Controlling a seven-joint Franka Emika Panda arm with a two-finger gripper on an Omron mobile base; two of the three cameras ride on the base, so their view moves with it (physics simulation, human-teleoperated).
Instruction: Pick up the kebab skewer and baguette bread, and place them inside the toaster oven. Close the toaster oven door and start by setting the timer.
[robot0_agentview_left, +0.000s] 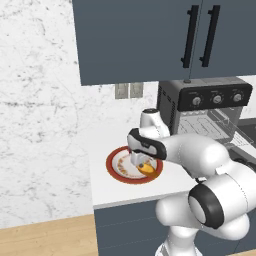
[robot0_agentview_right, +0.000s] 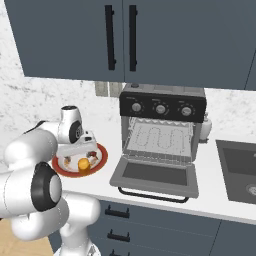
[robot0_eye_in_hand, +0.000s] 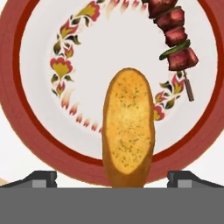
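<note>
Baguette bread (robot0_eye_in_hand: 128, 127) centred between open hand (robot0_eye_in_hand: 112, 179) fingers.

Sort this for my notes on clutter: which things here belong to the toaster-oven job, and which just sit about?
Job:
baguette bread
kebab skewer
toaster oven
toaster oven door, dropped open
gripper, open above the baguette

Lying about:
red-rimmed plate, under both foods
sink
wall cabinets

Arm (robot0_agentview_left: 200, 155) bent low, gripper (robot0_eye_in_hand: 112, 177) pointing down, jaws wide apart
</note>
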